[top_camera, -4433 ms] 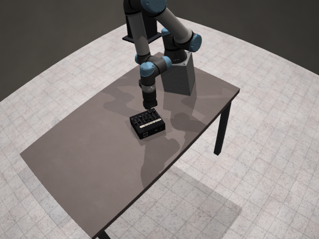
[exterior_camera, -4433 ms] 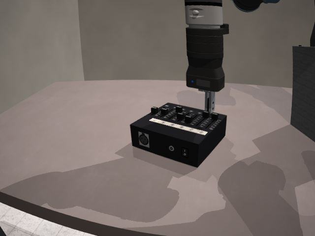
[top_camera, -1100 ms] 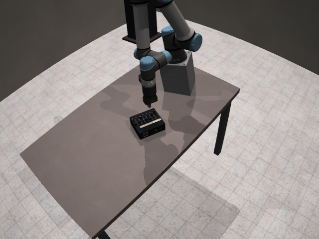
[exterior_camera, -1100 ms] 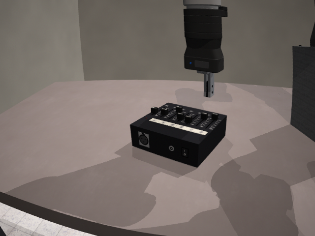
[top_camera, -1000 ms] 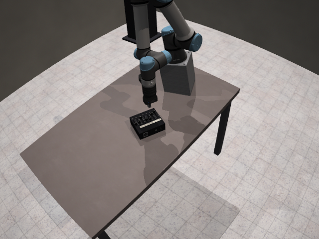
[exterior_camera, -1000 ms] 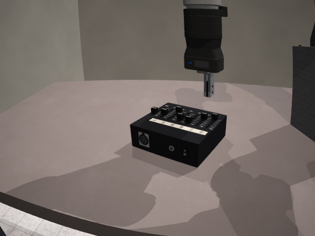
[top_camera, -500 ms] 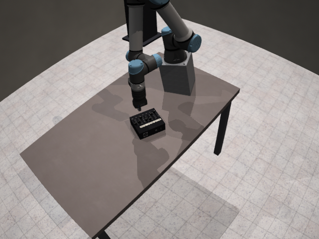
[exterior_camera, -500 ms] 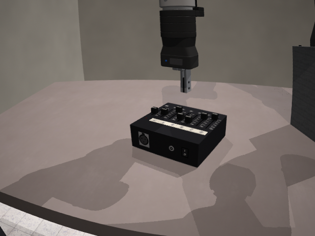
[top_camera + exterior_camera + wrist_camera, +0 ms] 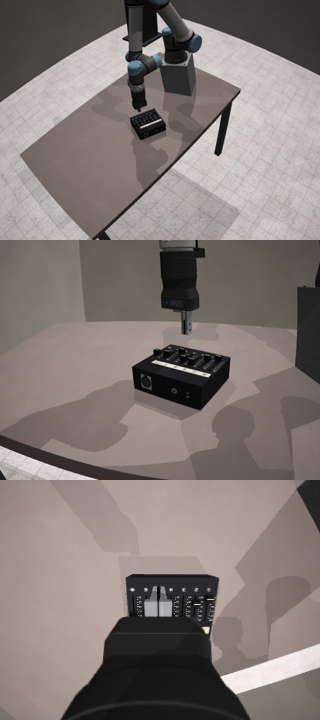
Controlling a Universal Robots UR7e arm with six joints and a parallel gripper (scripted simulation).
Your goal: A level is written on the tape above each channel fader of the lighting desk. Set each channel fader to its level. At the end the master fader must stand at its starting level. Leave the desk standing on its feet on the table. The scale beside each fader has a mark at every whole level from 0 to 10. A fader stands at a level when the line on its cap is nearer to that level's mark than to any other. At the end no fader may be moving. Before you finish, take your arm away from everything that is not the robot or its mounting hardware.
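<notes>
The black lighting desk (image 9: 180,374) stands on its feet near the middle of the table; it also shows in the top view (image 9: 147,123) and in the wrist view (image 9: 172,601). Several black fader caps (image 9: 186,355) stand at different heights along their slots. A pale tape strip (image 9: 180,368) runs along the top near the connector side; its writing is too small to read. My gripper (image 9: 186,331) is shut on nothing and hangs clear above the desk's far edge. In the wrist view its fingers (image 9: 157,605) cover the left-middle faders.
The robot's grey pedestal (image 9: 178,74) stands on the table behind the desk. The desk's near face carries a socket (image 9: 145,381) and a switch (image 9: 187,394). The table's edge (image 9: 165,167) runs close on the right.
</notes>
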